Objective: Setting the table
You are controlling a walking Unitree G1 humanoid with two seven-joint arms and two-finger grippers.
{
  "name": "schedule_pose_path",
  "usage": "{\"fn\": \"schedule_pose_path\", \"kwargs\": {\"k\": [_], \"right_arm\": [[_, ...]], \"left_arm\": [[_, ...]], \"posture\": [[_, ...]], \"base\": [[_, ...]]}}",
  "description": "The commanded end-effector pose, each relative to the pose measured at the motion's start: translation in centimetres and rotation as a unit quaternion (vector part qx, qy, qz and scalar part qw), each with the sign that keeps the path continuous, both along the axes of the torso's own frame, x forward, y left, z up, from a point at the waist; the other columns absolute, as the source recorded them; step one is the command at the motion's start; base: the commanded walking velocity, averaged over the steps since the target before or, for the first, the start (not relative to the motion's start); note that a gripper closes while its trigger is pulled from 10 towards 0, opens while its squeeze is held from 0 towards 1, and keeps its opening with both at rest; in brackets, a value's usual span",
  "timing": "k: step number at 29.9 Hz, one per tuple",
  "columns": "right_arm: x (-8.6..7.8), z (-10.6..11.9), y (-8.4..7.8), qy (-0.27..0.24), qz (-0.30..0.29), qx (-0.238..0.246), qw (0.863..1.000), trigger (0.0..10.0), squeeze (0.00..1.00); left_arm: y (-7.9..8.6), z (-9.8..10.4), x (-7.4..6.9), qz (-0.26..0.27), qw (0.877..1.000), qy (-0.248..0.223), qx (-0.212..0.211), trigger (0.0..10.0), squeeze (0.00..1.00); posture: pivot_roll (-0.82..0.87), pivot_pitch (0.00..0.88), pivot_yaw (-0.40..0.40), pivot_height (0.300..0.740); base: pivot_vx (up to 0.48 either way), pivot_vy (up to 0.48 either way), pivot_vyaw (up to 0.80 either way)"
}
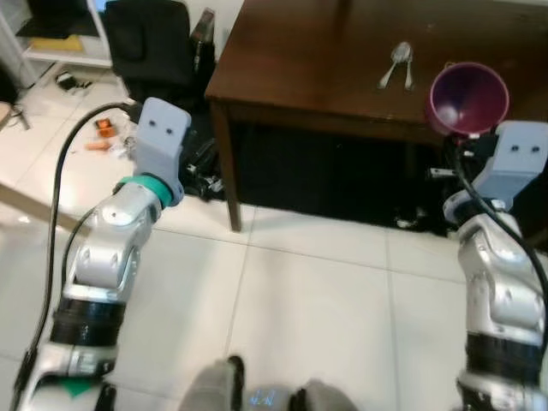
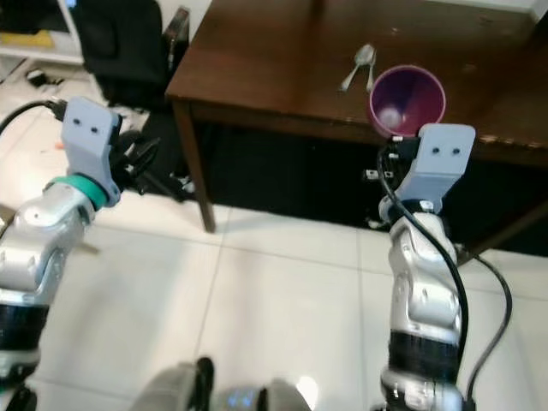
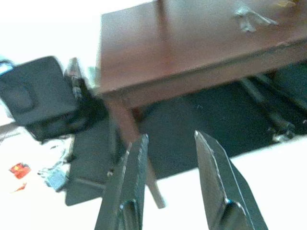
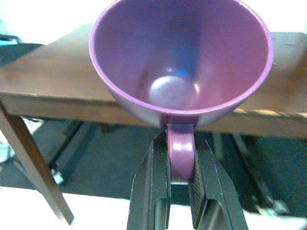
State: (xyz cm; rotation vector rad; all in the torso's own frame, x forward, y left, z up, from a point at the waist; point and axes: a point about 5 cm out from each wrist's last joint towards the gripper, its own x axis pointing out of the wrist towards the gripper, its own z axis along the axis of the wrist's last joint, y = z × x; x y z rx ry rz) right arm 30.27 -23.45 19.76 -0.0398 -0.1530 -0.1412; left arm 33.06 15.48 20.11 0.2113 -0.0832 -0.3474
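A purple cup hangs in the air at the front edge of the dark wooden table, held upright by its handle. My right gripper is shut on that handle, just before the table's near edge. Two metal spoons lie side by side on the table behind the cup. My left gripper is open and holds nothing. It is raised over the floor to the left of the table's front left leg.
A black office chair stands to the left of the table, with dark gear and small orange items on the floor around it. White floor tiles stretch in front of the table. A black cable loops beside my left arm.
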Motion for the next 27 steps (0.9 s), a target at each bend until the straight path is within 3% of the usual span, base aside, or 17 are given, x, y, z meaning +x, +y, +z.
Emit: {"fn": "schedule_pose_path", "kwargs": {"k": [1,10,21,27], "right_arm": [[-0.22,0.28,-0.36,-0.008,-0.009,0.004,1.000,10.0,0.00],[-0.20,0.25,-0.37,-0.007,-0.009,0.004,1.000,10.0,0.00],[-0.18,0.21,-0.44,-0.002,-0.009,0.013,1.000,10.0,0.00],[-0.14,0.16,-0.32,0.003,-0.005,0.011,1.000,10.0,0.00]], "left_arm": [[0.00,-0.14,-0.03,-0.001,1.000,0.003,0.005,10.0,0.00],[-0.03,-0.14,-0.01,-0.001,1.000,0.004,0.004,10.0,0.00],[-0.24,-0.08,0.08,0.001,1.000,0.010,-0.010,10.0,0.00],[-0.16,-0.14,0.20,0.007,1.000,0.013,-0.009,10.0,0.00]], "posture": [[0.03,0.032,0.056,0.740],[0.03,0.033,0.057,0.740],[0.02,0.035,0.057,0.740],[0.03,0.037,0.056,0.740]], "base": [[-0.360,0.000,0.00],[-0.328,0.000,0.00],[0.000,0.000,0.00],[0.000,0.000,0.80]]}}
